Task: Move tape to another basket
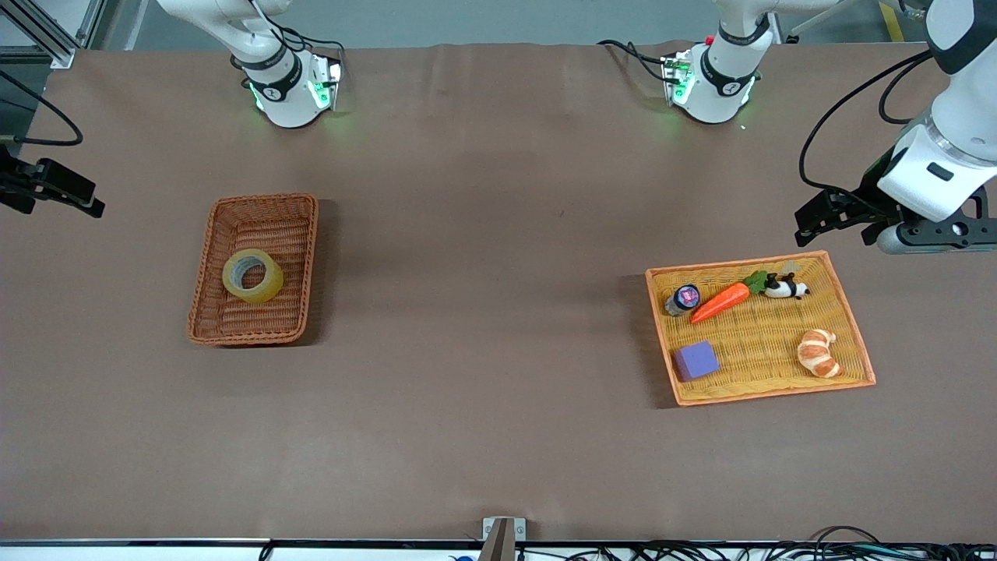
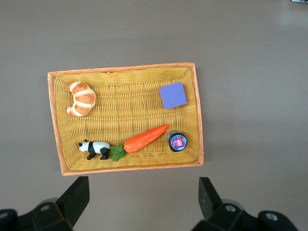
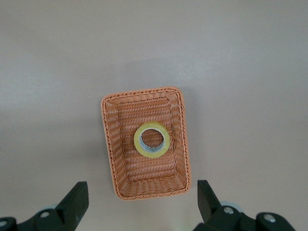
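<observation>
Wrist views show both grippers spread wide and empty: the left gripper (image 2: 142, 199) hangs high over the table beside the orange-yellow tray (image 2: 57, 125), the right gripper (image 3: 143, 201) high over the table beside the reddish-brown basket (image 3: 108, 144). The tape (image 1: 252, 275) lies flat in the middle of that basket, toward the right arm's end of the table. On the tray lie a croissant (image 2: 81, 98), purple cube (image 2: 173, 95), carrot (image 2: 145, 138), toy panda (image 2: 95, 148) and small round tin (image 2: 177, 142).
</observation>
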